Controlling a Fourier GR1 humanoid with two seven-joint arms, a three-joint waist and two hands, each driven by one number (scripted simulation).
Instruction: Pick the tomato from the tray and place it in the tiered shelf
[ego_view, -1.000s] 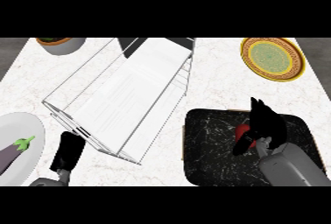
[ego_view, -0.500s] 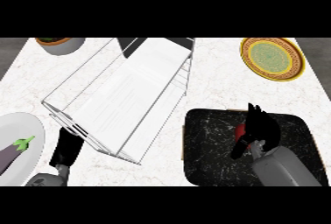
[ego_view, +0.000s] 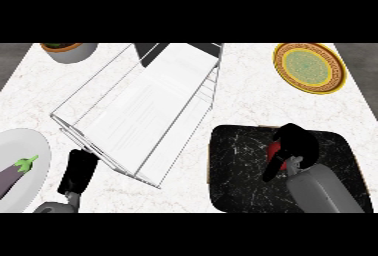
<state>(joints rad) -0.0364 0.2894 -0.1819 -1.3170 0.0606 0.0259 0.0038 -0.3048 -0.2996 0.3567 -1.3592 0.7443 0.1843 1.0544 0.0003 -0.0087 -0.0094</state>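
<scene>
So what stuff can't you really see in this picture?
- Red tomato, head view: only a sliver shows; the right hand curls round it over the black marbled tray.
- Purple eggplant on the white plate: cut off by the left edge.
- Grey pot: cut off by the top edge, so what is inside cannot be told.
- Left hand: partly behind the clear tiered shelf.

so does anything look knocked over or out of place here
Nothing stands out. The white wire tiered shelf sits at an angle on the marble counter, the purple eggplant lies on its white plate, nothing spilled.
</scene>
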